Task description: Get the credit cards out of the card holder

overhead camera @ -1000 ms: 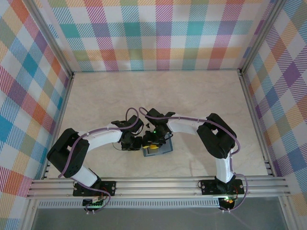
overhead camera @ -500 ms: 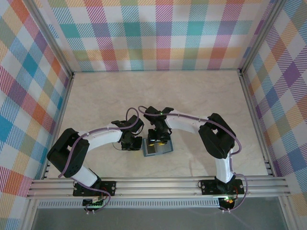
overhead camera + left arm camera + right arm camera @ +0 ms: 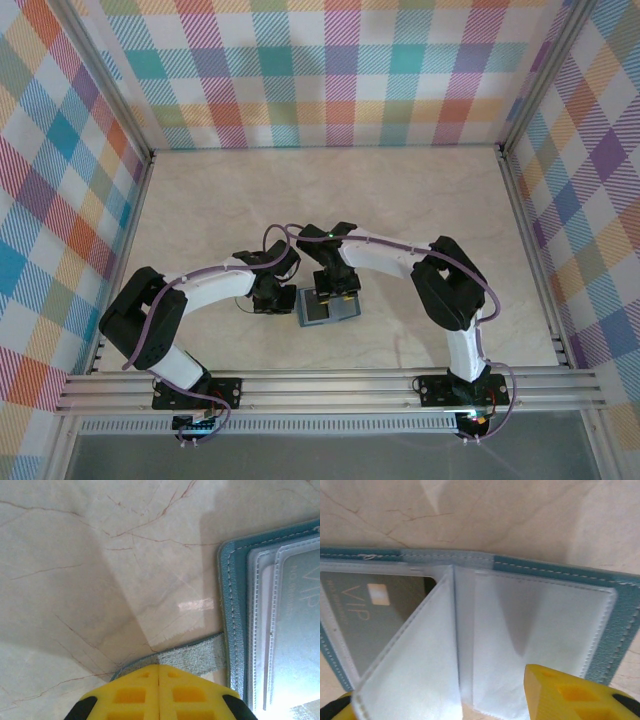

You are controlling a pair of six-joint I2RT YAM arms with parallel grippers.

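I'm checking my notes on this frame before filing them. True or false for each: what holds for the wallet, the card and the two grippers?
1. The card holder lies open on the table. True.
2. The right gripper is clamped shut. False: its fingers stand apart, with a clear sleeve leaf between them.
3. A VIP card sits tucked inside the card holder. True.
4. The left gripper is wide open. False: its fingers are shut together over the holder's side tab.

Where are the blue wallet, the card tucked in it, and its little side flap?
card holder (image 3: 545, 564): right wrist view, on its teal stitched top border.
credit card (image 3: 377, 620): right wrist view, on its grey face beside the VIP lettering.
side tab (image 3: 192, 657): left wrist view, on the flap's middle.
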